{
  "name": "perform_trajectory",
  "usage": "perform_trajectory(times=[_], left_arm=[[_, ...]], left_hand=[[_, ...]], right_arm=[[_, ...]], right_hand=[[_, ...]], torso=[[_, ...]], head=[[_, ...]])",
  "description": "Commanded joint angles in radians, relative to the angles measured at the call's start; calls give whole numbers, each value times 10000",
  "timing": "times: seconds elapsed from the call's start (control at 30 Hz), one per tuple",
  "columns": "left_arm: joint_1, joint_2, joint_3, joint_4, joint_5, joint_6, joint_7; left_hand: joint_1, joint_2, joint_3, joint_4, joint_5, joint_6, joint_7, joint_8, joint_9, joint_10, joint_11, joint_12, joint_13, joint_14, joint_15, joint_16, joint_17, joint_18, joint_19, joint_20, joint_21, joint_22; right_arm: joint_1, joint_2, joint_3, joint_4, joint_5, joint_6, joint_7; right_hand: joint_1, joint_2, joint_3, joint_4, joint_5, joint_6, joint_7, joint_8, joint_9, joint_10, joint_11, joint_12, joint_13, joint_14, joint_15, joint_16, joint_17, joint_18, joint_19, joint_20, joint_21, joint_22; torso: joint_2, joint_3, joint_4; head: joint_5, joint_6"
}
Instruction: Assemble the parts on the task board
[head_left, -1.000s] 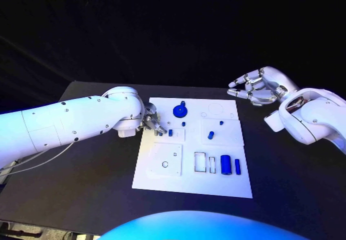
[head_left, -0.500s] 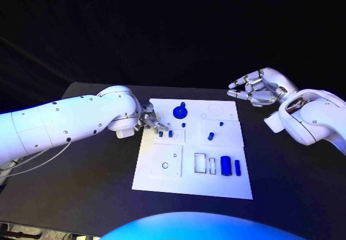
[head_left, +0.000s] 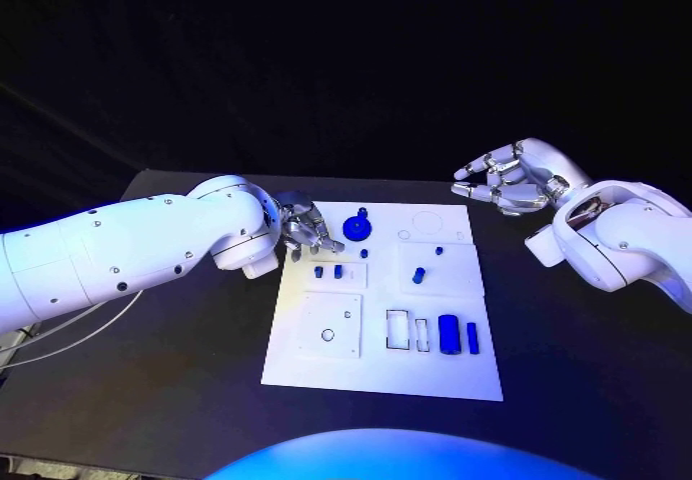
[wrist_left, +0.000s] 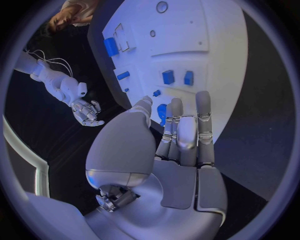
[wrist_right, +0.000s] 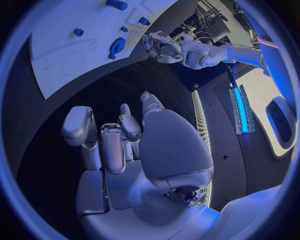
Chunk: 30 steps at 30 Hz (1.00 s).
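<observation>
On the black table (head_left: 173, 360) lies the white board (head_left: 378, 372), with blue parts spread across it: a round knob (head_left: 358, 227) at 12 o'clock and a cylinder (head_left: 449, 334) at 4. The left hand (head_left: 306, 229) hovers at the board's 10 o'clock corner, fingers apart, grasping nothing. The right hand (head_left: 512, 178), loosely curled and empty, hangs well apart at 2 o'clock.

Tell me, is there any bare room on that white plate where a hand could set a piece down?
The task board is bare along its near edge, below the square plate with a hole and the large blue cylinder. It is crowded farther back, where the left hand hovers beside the round blue part.
</observation>
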Motion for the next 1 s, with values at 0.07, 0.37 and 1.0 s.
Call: perform_trajectory(times=[0.07, 0.37, 1.0], left_arm=[[-25, 300, -81, 25, -1361, -1503, 2759], [-138, 974, -259, -660, -3822, -1786, 4001], [-374, 1716, -382, -1485, -6160, -279, 3502]], left_hand=[[1253, -7, 347, -224, 28, -274, 110, -230, -286, -909, 125, -789, -623, -1304, 160, -1521, -1876, 108, -295, 143, -423, -228], [2626, -670, 1416, -727, 56, -64, 174, -1135, -1276, -1057, 327, -2099, -2114, -1883, 293, -2080, -3001, 120, -434, 290, -615, -312], [2158, -1255, 1012, -487, 23, 992, -136, -2360, -2386, -998, 343, -2904, -3462, -1507, 321, -1024, -3162, 130, -254, 363, -465, -214]], right_arm=[[-10, 0, 3, -17, -62, -55, 87], [-22, 34, 1, -34, -61, -44, 94], [-28, 62, 0, -19, -56, -21, 96]], right_hand=[[3, 64, -27, -44, 46, -82, 18, 37, -9, 0, -20, -26, -7, 493, -74, -66, 283, 202, -30, -48, -35, -9], [3, 64, -27, -44, 46, -82, 18, 37, -9, 0, -20, -26, -7, 493, -74, -66, 283, 202, -30, -48, -35, -9], [3, 64, -27, -44, 46, -82, 18, 37, -9, 0, -20, -26, -7, 493, -74, -66, 283, 202, -30, -48, -35, -9]], torso=[[18, -3, -3], [6, 11, -7], [26, 14, -31]], head=[[-88, 70], [-169, 138], [-216, 164]])
